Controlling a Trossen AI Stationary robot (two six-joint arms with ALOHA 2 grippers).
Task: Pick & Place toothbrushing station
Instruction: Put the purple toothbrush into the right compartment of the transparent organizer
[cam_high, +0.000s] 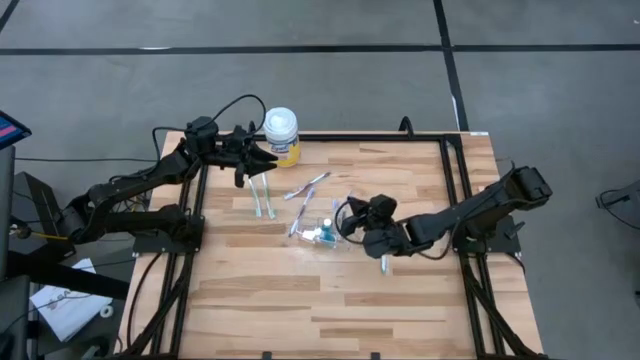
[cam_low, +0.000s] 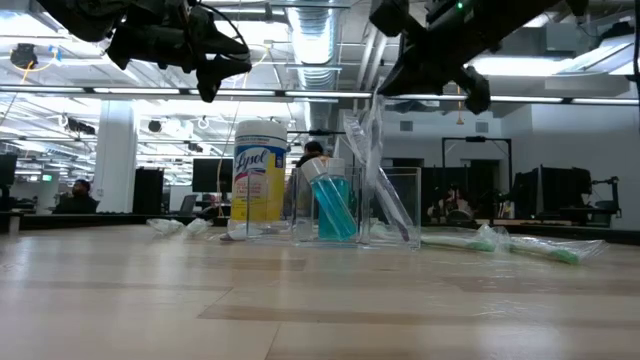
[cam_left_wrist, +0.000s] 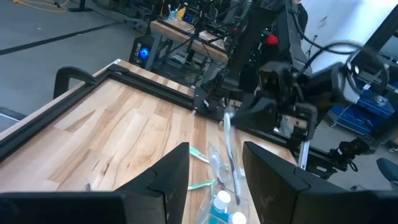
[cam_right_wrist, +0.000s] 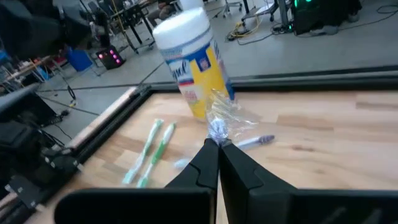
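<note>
I judge the job partly done. My left gripper (cam_high: 262, 160) hovers near the desk's (cam_high: 400, 300) far-left corner beside the yellow wipes canister (cam_high: 282, 135), jaws apart and holding nothing. Two pale green toothbrushes (cam_high: 263, 197) lie just inside it, and two more wrapped toothbrushes (cam_high: 304, 186) lie loose toward the middle; all remain to be placed. The small clear plastic cup (cam_high: 322, 232) stands mid-desk with a blue mouthwash bottle (cam_low: 333, 205) already inside. My right gripper (cam_high: 352, 212) sits above it, jaws closed on a wrapped toothbrush (cam_right_wrist: 217, 127). Only the low view shows the cup's contents upright; the low view and both wrist views confirm the grip.
</note>
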